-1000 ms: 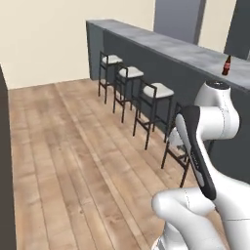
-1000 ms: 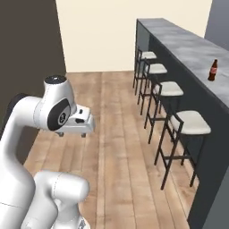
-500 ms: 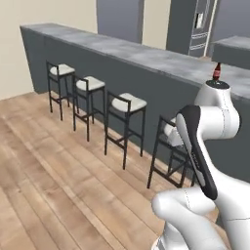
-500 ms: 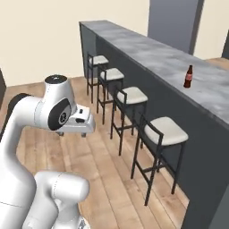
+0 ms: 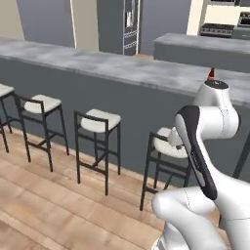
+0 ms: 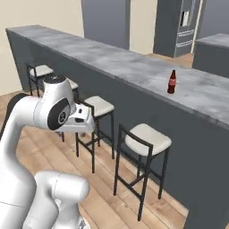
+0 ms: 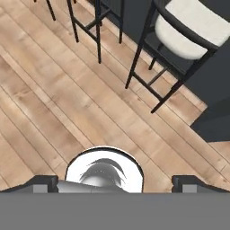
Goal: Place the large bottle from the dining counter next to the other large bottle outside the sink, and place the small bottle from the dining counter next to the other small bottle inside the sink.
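Standing upright on the grey-white marble desk point(image 6: 112, 60), the small bottle point(image 6: 171, 82) shows dark brown with a red label and red cap in the right base view, set close to the near edge and apart from anything else on the top. From the left base view just its dark neck and the top of its red label peek above the robot's white arm, the rest hidden behind the arm's joint. Nothing on the desk holds or contains the bottle; it rests directly on the marble.

Below the desk's dark grey front stands a row of black-framed stools with pale cushions point(image 6: 147, 138), the nearest ones just beside the base. One cushioned stool point(image 7: 191, 29) fills the upper right of the hand view, cut off by the frame edge, with plank wood floor point(image 7: 54, 99) under it.

The claw point(image 7: 117, 182) points down at that floor, far from the bottle and holding nothing; its two dark tips sit wide apart at the bottom corners of the hand view.

Behind the desk, a steel refrigerator point(image 6: 185, 24) and a second marble-topped island point(image 5: 200, 44) are partly visible, their far parts cropped. A stove point(image 5: 219, 29) at the back is too small to make out clearly.
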